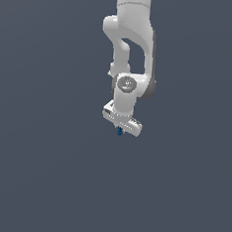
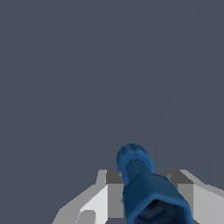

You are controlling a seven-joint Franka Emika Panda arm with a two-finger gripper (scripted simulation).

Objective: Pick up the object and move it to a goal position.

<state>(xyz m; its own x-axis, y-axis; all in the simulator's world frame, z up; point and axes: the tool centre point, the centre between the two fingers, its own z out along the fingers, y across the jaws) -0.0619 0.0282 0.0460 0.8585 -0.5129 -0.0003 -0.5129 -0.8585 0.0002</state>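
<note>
pincer (image 1: 120,128) clenched on the blue object (image 1: 119,132) | object sat between the fingers (image 2: 114,192), poking out past their tips | arm (image 1: 130,49) pointed down, probably to carry it | goal not visible

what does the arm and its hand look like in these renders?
The arm is white, built of smooth rounded links with darker grey at the joints. A round grey disc marks the wrist joint. The hand is a flat white bar-shaped block; in the wrist view its fingers show as white and grey angular blocks with dark grey pads. No cables or lettering are visible.
</note>
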